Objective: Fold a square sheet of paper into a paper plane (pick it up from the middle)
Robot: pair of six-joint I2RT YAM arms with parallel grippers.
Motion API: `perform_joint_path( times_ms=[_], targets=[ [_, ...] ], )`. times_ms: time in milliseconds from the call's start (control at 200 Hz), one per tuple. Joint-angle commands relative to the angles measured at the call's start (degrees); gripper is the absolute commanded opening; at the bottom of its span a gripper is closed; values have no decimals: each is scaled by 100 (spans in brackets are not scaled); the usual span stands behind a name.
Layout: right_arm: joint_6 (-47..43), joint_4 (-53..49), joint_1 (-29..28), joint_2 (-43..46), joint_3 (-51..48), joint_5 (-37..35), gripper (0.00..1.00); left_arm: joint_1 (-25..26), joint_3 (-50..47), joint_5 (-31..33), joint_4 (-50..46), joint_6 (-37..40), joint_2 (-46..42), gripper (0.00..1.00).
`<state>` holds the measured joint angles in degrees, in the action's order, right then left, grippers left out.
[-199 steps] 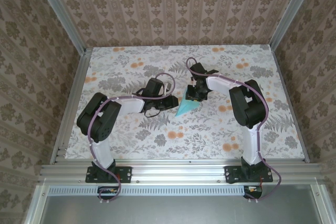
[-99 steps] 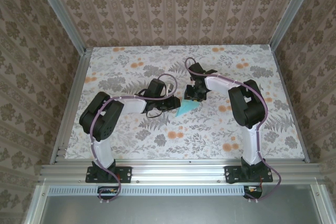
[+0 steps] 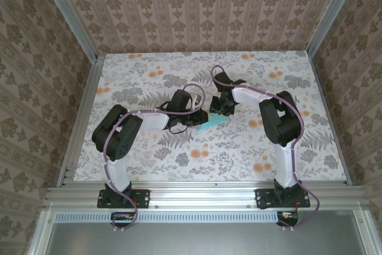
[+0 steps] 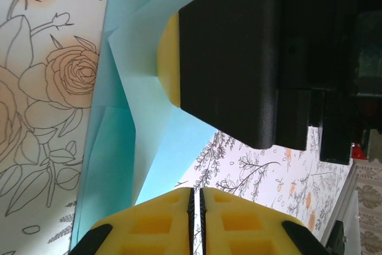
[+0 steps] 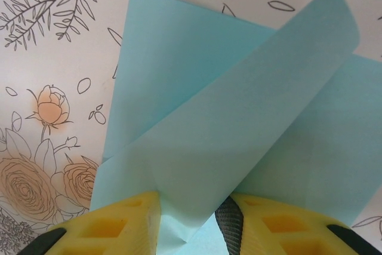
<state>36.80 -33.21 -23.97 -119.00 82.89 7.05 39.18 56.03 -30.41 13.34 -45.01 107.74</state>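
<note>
the left gripper [image 3: 199,117] has slid right across the table [image 3: 149,159] over the last second, onto the left side of the paper [image 3: 216,122], and its jaws have drawn in. in the left wrist view its two yellow pads [image 4: 155,225] meet with only a hairline slit between them. clenched, then, but i cannot tell whether a layer of paper is nipped in that slit, as the sheet runs in under the pads.

the paper lies mid-table between the two grippers, already folded to a narrower, pointed shape. less of it shows from above than a second ago, because the left gripper now covers its left part.

the right gripper [image 3: 222,106] has hardly shifted, yet its jaws have eased apart — they stand loose, with a raised flap [image 5: 256,88] curling up between them, not pinched. in the left wrist view one of its pads rests on the paper.

i read this as the hold changing sides — left pinning, right letting go for the next crease.

around them are only the floral print, the near frame rail [image 3: 197,195] and the papered walls. in the way: both grippers crowd one small sheet, and the flap springs up rather than lying flat.
</note>
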Motion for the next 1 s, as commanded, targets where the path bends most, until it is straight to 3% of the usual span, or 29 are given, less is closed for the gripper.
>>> perform_joint_path(
  times_ms=[0,185,385,505,995],
  targets=[
    [178,-582,92,-511,-291,-782,38,20,136,-31,-246,245,167,13],
    [240,-617,87,-517,-265,-811,39,16,145,120,-413,395,193,13],
    [162,-506,95,-446,-332,-693,47,3,261,351,-616,576,237,13],
    [77,-267,126,-331,-474,-451,53,0,343,387,-657,592,337,13],
    [-27,1016,375,376,-1187,541,58,-26,458,364,-833,675,519,6]
  ],
)
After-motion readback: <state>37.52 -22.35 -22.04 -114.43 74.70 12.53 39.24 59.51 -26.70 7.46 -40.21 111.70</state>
